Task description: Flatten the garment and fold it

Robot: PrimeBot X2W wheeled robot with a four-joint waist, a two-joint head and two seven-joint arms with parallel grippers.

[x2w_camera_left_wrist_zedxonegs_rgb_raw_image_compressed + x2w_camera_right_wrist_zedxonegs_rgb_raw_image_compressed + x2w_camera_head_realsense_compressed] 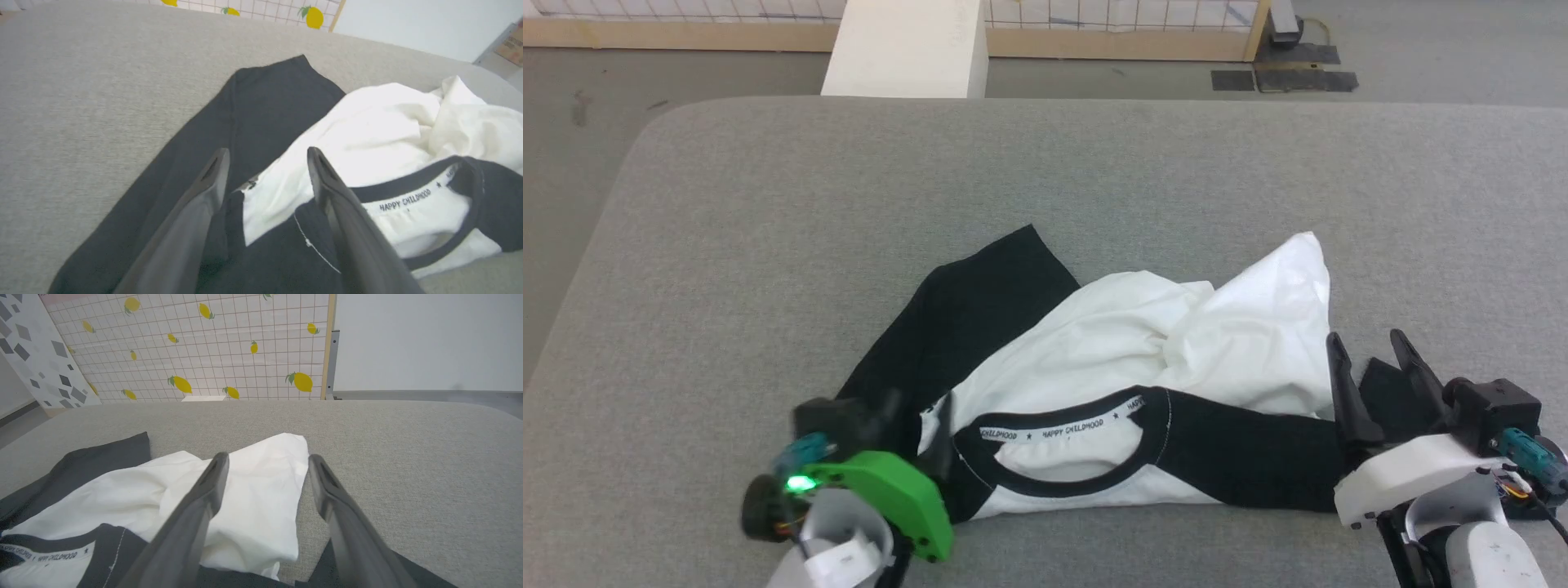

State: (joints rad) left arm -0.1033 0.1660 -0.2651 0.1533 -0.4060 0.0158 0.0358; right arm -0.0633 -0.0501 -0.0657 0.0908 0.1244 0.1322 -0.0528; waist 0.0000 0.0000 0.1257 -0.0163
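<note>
Flanking bunched garment (1176,343), left gripper (265,156) & right gripper (1366,338) both spread.

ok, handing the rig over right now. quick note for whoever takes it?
Left gripper: open, holding nothing, over the seam where the far sleeve meets the white body, beside the collar.
Right gripper: open, holding nothing, at the shirt's other end, over the near sleeve.
Shirt: on the table, collar toward the robot, white body bunched and wrinkled.
Done: far sleeve lies roughly flat.
Left: smooth the body flat, then do all the folding.
</note>
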